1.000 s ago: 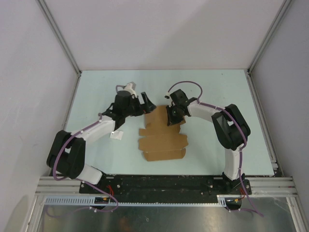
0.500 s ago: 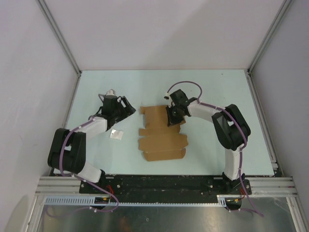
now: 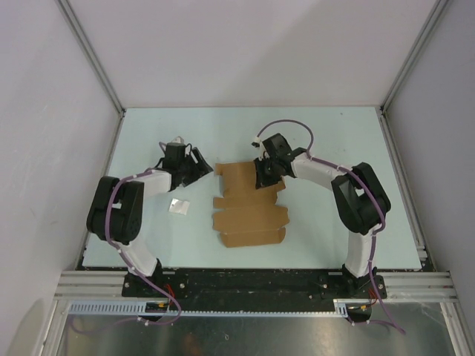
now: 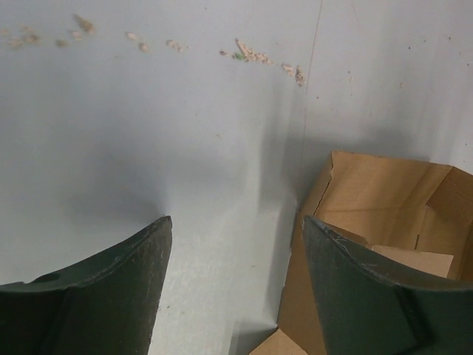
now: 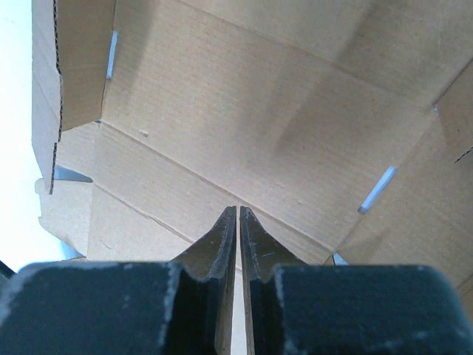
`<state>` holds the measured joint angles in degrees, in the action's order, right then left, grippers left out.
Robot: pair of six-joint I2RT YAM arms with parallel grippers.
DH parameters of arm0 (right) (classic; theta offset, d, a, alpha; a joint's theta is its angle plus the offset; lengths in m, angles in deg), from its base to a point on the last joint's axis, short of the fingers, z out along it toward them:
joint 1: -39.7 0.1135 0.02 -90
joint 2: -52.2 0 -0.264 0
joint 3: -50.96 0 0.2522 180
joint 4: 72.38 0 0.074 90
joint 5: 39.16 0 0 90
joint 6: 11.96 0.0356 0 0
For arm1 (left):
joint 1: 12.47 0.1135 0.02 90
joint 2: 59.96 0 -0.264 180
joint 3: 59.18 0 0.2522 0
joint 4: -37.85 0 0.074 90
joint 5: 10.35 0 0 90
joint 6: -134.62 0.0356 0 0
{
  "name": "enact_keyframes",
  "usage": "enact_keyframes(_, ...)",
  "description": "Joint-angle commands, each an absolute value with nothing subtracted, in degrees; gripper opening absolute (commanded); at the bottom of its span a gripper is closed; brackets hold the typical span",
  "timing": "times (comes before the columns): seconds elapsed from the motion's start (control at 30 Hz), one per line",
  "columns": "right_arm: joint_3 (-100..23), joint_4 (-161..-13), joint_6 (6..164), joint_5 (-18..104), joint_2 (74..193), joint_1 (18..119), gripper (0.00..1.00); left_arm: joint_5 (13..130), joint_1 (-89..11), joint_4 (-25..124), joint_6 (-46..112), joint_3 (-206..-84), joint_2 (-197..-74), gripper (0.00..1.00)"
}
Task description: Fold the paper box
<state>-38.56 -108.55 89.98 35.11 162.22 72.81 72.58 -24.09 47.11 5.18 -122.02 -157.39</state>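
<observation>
Centrally, the paper box (image 3: 249,211) is lying flat on the table (image 3: 334,222). Beside its far left corner the left fingers (image 3: 202,168) are hanging wide apart, empty; the right fingers (image 3: 264,176) are moving closed just above its far right panel.

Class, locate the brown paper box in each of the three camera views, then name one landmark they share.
Top external: the paper box lies flat at mid-table.
Left wrist: a corner of the paper box shows at lower right.
Right wrist: the paper box fills nearly the whole frame.
Shared landmark: the pale table, beside the box in all three.
</observation>
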Motion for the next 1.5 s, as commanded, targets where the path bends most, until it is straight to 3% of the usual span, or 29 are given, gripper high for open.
enact_keyframes(0.0, -38.6, -107.1, 90.4, 34.2, 161.0, 72.0, 0.10, 70.4, -25.5, 44.7, 6.0, -125.4, -160.1, 0.76)
enact_keyframes(0.87, -38.6, -105.2, 90.2, 32.5, 165.7, 71.5, 0.10, 68.1, -28.0, 44.7, 6.7, -130.9, -164.5, 0.75)
enact_keyframes(1.47, -40.0, -105.2, 78.2, 24.3, 169.8, 73.2, 0.15, 75.3, -21.4, 44.0, 4.7, -118.0, -144.1, 0.75)
